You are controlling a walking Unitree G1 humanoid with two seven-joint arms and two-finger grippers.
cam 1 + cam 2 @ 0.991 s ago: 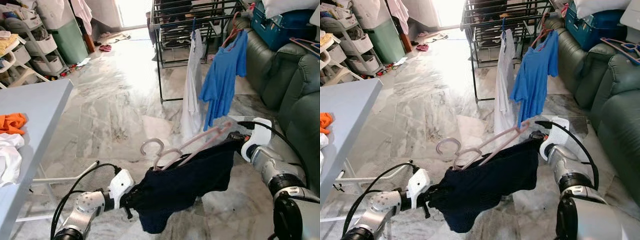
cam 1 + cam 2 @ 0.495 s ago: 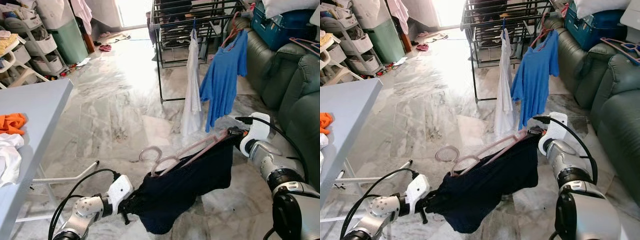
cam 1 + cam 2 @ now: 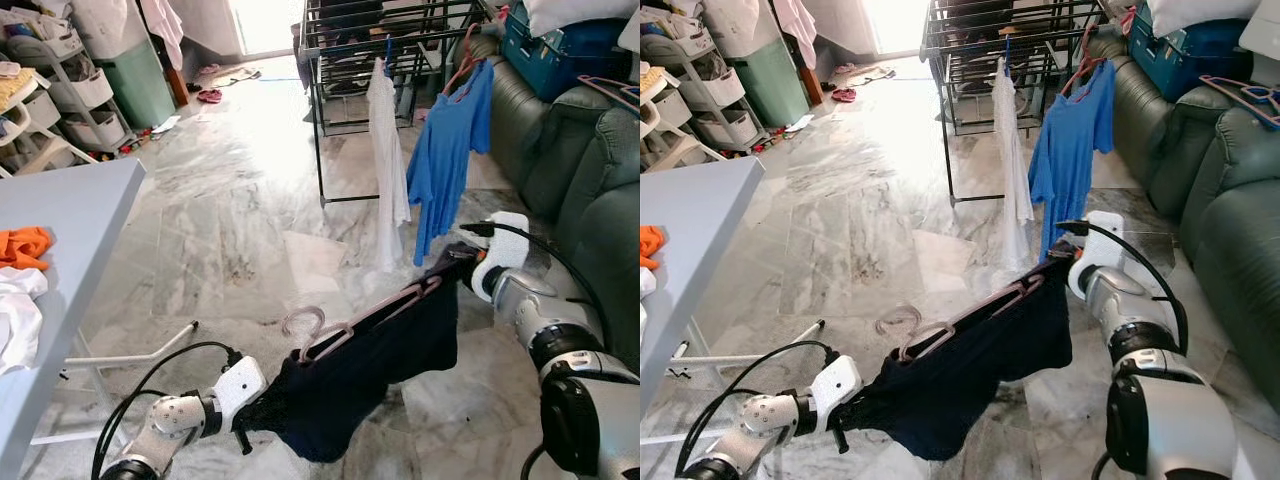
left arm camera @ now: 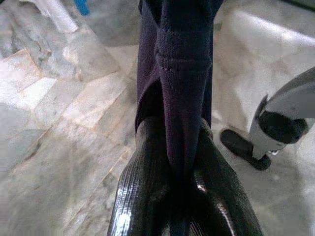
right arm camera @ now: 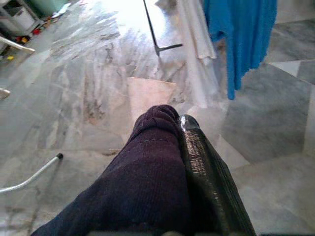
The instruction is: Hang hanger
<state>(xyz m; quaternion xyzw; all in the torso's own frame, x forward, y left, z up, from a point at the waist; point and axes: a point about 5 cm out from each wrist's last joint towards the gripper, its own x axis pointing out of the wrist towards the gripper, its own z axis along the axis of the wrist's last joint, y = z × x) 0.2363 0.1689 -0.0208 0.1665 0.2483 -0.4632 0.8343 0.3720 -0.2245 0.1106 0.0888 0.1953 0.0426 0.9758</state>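
left gripper: in the air, well above the floor, clamped tight on one end of the dark garment
right gripper: higher up by the sofa, pinching the garment's other end
hanger: pink, lying on the stretched garment, hook toward the desk
drying rack: well beyond, white cloth and blue shirt hanging on it
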